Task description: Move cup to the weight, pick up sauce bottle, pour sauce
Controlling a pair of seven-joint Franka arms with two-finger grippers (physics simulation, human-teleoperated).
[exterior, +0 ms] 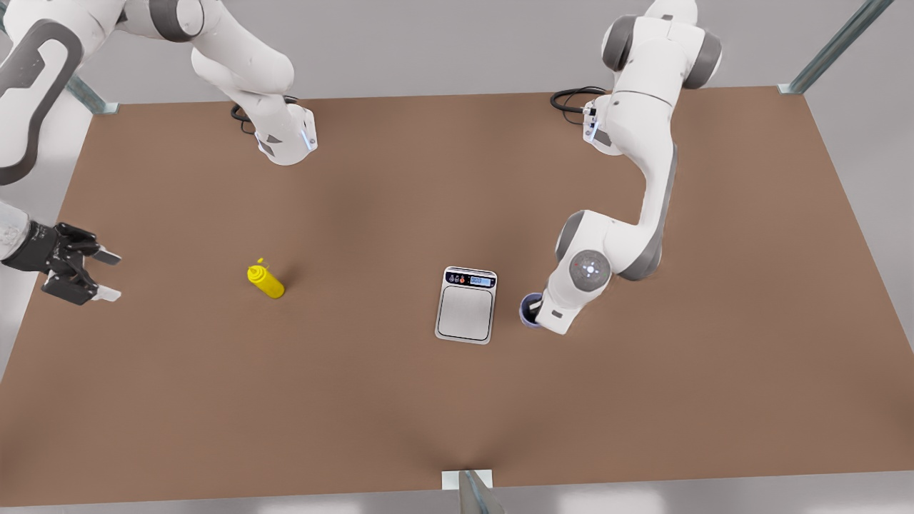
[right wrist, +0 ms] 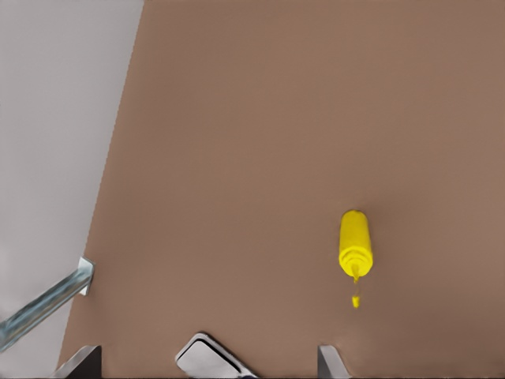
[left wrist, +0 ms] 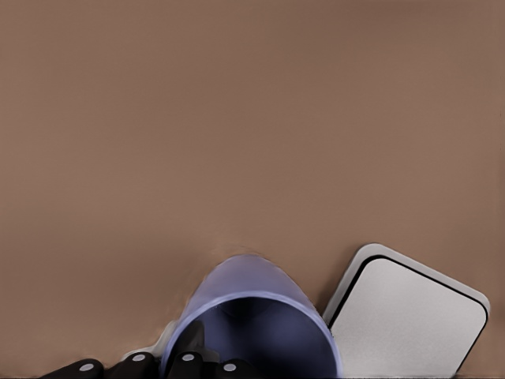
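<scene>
**Cup, scale and bottle on the brown table**

The cup (exterior: 529,311), a pale lavender-blue tumbler with a darker inside, stands on the table just beside the weight (exterior: 466,305), on the front view's right of it (not on its plate). The weight lies flat, a silver-grey rectangle with rounded corners, its dark control strip with a small blue display at the far end. The sauce bottle (exterior: 266,280), bright yellow with a thin pointed nozzle, sits well apart, towards the front view's left.
</scene>
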